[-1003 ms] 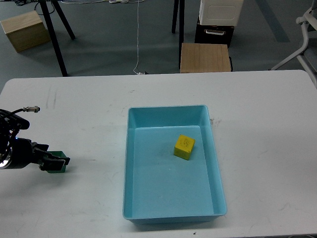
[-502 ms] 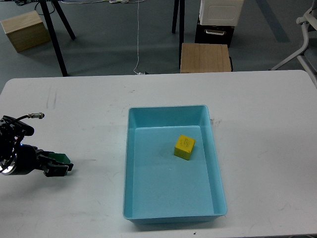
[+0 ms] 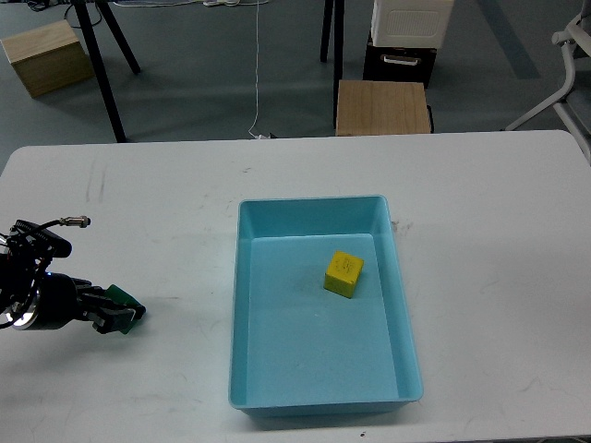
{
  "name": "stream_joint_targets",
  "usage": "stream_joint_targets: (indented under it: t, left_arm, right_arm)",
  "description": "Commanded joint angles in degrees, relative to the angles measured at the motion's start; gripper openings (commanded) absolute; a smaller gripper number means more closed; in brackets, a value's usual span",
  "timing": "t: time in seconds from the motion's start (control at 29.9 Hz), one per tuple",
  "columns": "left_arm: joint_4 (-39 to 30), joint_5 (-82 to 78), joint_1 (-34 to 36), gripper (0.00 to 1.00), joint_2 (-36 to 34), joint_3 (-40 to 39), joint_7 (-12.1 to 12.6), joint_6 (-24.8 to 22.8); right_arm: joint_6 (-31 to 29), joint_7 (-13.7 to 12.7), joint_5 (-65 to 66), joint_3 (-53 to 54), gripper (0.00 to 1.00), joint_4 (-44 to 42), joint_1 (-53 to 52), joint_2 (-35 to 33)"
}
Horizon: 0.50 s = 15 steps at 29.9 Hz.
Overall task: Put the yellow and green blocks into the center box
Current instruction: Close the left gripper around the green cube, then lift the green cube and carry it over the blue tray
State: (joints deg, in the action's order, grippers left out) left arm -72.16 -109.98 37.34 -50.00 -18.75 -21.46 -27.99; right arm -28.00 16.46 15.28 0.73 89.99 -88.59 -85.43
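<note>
Fingers of the left gripper (image 3: pixel 118 319) sit clamped on the green block (image 3: pixel 120 298), held low over the white table (image 3: pixel 480 212) at its left side, well apart from the blue box (image 3: pixel 245 277). Only a small part of the block shows between the dark fingers, so how squarely it is seated is hard to tell. It looks small, rigid and light, likely a smooth cube that could twist if pinched near an edge; 2 opposite flat faces make the safest hold. The yellow block (image 3: pixel 343 274) already lies inside the box, near its far right. No right gripper appears in view.
</note>
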Motion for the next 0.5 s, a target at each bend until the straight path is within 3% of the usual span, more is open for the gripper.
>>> stream_joint_targets:
  t: [0.0, 0.27, 0.4, 0.47]
  left_arm:
    - [-0.08, 0.12, 0.37, 0.42, -0.19, -0.14, -0.24, -0.01]
    - [-0.61, 0.64, 0.72, 0.36, -3.08, -2.6, -1.03, -0.01]
    - [-1.92, 1.61, 3.96, 0.37, -7.74, -3.66, -6.54, -0.01]
    - [-4.11, 1.96, 6.51, 0.37, -9.67, -3.57, -6.54, -0.01]
  right_arm:
    - [0.0, -0.02, 0.01, 0.06, 0.98, 0.1, 0.0, 0.0]
    - [0.0, -0.02, -0.08, 0.15, 0.98, 0.19, -0.09, -0.09]
    - [0.0, -0.02, 0.01, 0.15, 0.98, 0.45, -0.09, -0.09]
    - [0.0, 0.06, 0.01, 0.24, 0.98, 0.54, -0.09, 0.0]
